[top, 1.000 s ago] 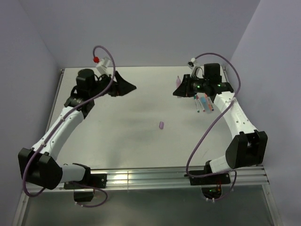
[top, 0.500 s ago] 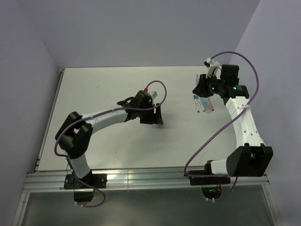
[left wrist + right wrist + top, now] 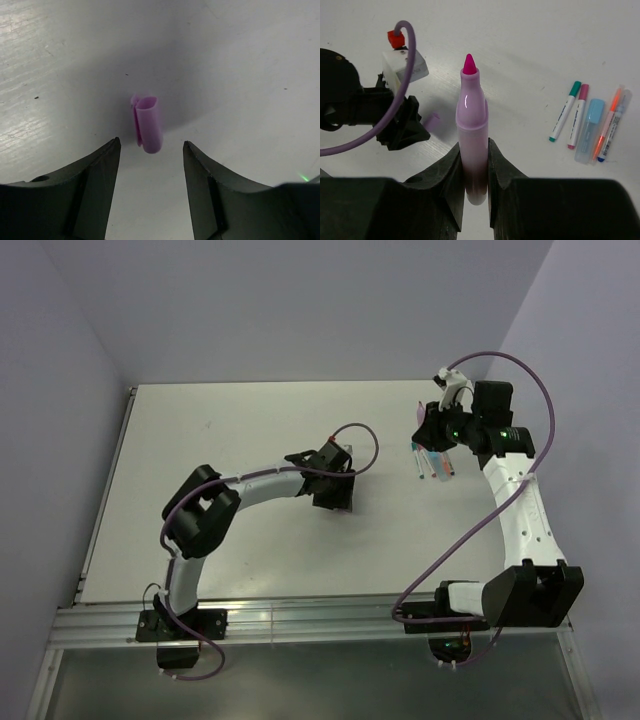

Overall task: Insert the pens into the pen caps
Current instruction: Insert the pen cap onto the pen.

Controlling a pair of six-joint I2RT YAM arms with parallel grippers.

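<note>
A lilac pen cap [image 3: 148, 124] lies on the table just ahead of my left gripper [image 3: 150, 146]. That gripper is open, with a gap on each side of the cap. From the right wrist view the same cap [image 3: 432, 120] shows beside the left gripper [image 3: 400, 125]; the top view hides it under the gripper [image 3: 335, 498]. My right gripper [image 3: 473, 146] is shut on a pink pen [image 3: 471, 115], uncapped, its magenta tip pointing away. It hangs at the back right [image 3: 422, 430] above several more pens [image 3: 432, 462].
Lying side by side on the table are a teal-tipped pen [image 3: 564, 118], a pink-tipped pen [image 3: 577, 116], a light blue capped pen, an orange pen [image 3: 608, 125] and a whitish pen [image 3: 616, 127]. Grey walls close the table's back and sides.
My left arm has swung from the back left to the middle, coming down over the lilac cap, its jaws narrowing. My right gripper has shifted right with the pink pen.
</note>
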